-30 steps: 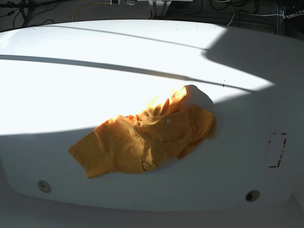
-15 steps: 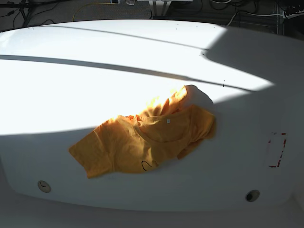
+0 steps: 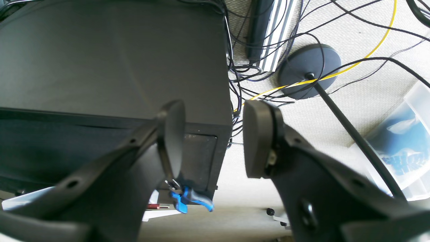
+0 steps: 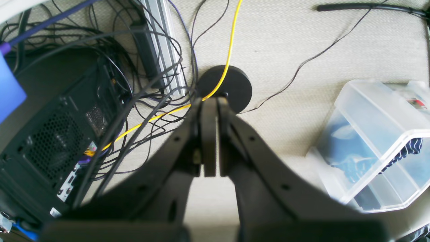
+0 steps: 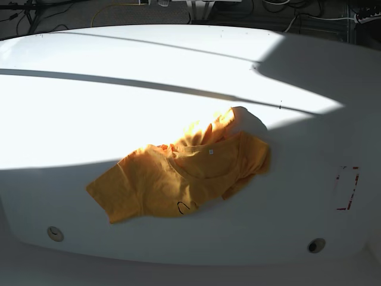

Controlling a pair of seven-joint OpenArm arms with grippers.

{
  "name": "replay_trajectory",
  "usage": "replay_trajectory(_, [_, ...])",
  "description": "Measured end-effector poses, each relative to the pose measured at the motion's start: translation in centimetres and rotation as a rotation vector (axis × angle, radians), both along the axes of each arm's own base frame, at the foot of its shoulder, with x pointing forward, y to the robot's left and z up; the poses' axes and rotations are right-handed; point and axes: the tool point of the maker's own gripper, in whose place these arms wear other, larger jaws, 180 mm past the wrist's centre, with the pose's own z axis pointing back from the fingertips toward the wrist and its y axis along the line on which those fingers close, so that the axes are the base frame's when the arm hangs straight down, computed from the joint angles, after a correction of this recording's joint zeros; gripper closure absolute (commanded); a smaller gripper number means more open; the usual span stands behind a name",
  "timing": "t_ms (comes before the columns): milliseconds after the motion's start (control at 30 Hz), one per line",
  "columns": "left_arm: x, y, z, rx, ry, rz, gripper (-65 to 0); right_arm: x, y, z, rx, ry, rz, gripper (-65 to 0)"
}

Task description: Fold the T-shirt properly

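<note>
The orange-yellow T-shirt (image 5: 178, 176) lies crumpled on the white table (image 5: 119, 101), near the middle. Its tiny white neck tag (image 5: 211, 151) faces up and the small black line drawing (image 5: 186, 207) shows at its front hem. Neither arm is in the base view. My left gripper (image 3: 213, 141) is open and empty, off the table, pointing at the floor beside a dark case. My right gripper (image 4: 210, 139) is shut and empty, also pointing at the floor over cables. The T-shirt is out of both wrist views.
A red-marked rectangle (image 5: 347, 187) sits at the table's right side. Two round fittings (image 5: 55, 233) (image 5: 316, 245) lie near the front edge. A black round stand base (image 4: 224, 87), cables, a computer case (image 4: 50, 148) and a clear plastic bin (image 4: 376, 141) are on the floor.
</note>
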Motion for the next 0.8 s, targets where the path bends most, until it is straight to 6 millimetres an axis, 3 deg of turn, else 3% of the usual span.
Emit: replay_trajectory(800, [-0.61,-0.13,0.12,-0.001,0.003,-0.006,-25.3,-0.33,-0.01,0.03,-0.001,0.007,0.004,-0.3])
